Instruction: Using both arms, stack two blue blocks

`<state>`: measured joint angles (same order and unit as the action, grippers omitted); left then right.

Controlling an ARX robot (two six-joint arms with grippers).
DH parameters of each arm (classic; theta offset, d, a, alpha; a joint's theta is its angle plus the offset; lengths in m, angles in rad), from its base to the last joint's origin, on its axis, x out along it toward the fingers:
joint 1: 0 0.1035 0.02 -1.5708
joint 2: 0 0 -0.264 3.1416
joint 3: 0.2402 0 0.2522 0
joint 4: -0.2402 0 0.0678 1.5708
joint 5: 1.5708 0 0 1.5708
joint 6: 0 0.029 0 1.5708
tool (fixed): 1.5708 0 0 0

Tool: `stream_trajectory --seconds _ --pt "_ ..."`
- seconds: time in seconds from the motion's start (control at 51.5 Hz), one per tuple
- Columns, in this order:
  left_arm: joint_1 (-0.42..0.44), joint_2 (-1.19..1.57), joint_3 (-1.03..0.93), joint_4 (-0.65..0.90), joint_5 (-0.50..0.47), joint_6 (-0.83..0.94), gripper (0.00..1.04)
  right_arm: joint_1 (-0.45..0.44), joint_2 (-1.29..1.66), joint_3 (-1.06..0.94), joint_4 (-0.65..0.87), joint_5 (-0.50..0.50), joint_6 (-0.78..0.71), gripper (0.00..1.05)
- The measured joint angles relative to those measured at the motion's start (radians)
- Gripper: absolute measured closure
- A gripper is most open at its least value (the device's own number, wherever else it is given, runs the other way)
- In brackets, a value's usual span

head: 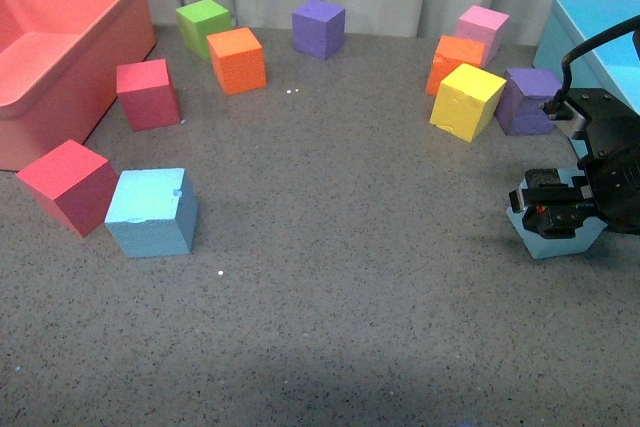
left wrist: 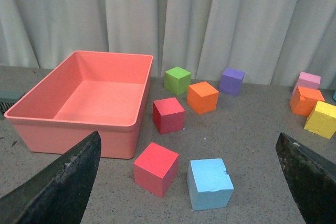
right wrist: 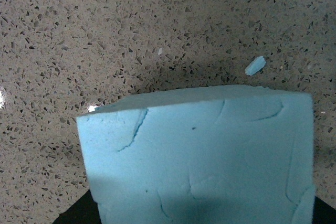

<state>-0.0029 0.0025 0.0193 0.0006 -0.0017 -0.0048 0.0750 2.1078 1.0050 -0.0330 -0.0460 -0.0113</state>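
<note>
Now | right gripper point(head: 550, 205), right edge of frame: seemingly clamped on blue block point(head: 556, 237) | left gripper point(left wrist: 188, 137): fingers spread wide | second blue block point(head: 152, 212): lower left, just beside red cube point(head: 68, 185)

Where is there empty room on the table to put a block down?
The wide bare middle, between the left blue block and the right end effector holding the other blue block. Crowded: around the yellow cube, far right.
</note>
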Motion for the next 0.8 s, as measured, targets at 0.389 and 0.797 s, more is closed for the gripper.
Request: stream_trajectory --seconds 0.389,0.797 --pt "0.000 0.000 0.000 0.000 0.000 0.000 0.07 0.083 -0.054 -0.016 -0.003 -0.019 0.184 0.57" --pt "0.000 0.000 0.000 0.000 0.000 0.000 0.07 0.322 0.106 0.246 -0.125 0.024 0.393 0.58"
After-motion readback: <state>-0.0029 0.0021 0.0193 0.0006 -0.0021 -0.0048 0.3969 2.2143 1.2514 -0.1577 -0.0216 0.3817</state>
